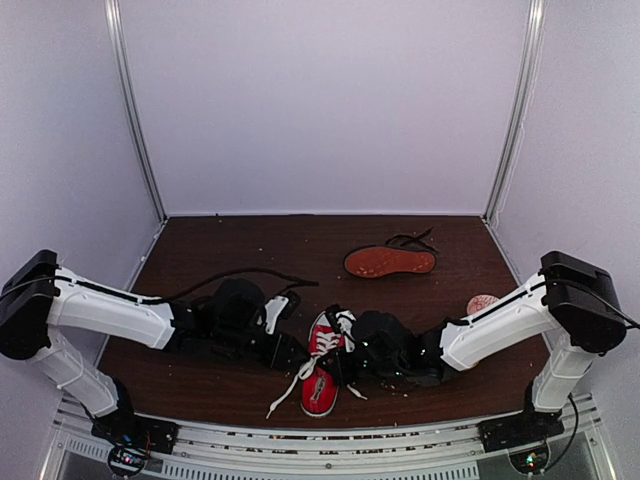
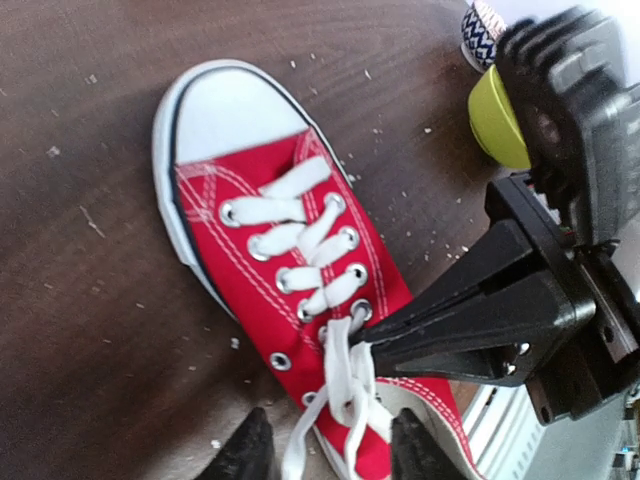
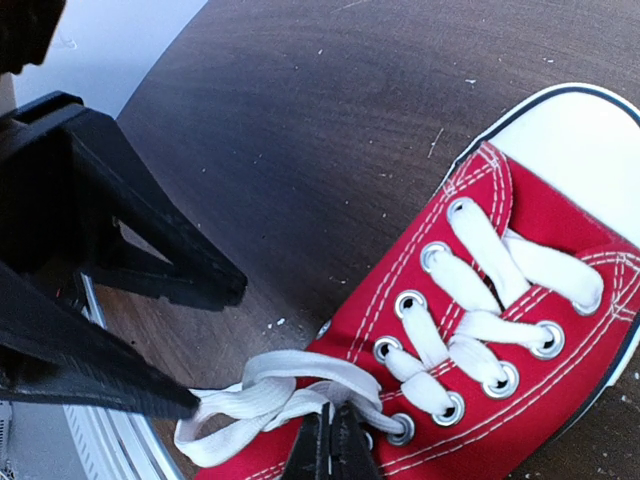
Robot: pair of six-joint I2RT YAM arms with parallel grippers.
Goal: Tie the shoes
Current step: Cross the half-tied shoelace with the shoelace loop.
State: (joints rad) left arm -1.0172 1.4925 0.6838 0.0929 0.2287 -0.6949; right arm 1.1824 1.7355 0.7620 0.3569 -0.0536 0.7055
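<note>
The red sneaker (image 1: pixel 319 392) with white laces lies at the table's front middle, heel toward the front edge. It also shows in the left wrist view (image 2: pixel 225 255) and the right wrist view (image 3: pixel 520 420). My left gripper (image 1: pixel 300 354) is open; its fingertips straddle the loose white laces (image 2: pixel 345 400) at the shoe's collar. My right gripper (image 3: pixel 332 432) is shut on the white lace crossing near the top eyelets, and its tip shows in the left wrist view (image 2: pixel 375 333). The black shoe (image 1: pixel 390 262) lies sole up at the back right, away from both grippers.
A pinkish object (image 1: pixel 482 302) sits behind my right arm. A black cable (image 1: pixel 240 272) runs across the table behind my left arm. White walls close in the brown tabletop (image 1: pixel 260 240). A metal rail (image 1: pixel 330 440) lines the front edge. Small crumbs dot the wood.
</note>
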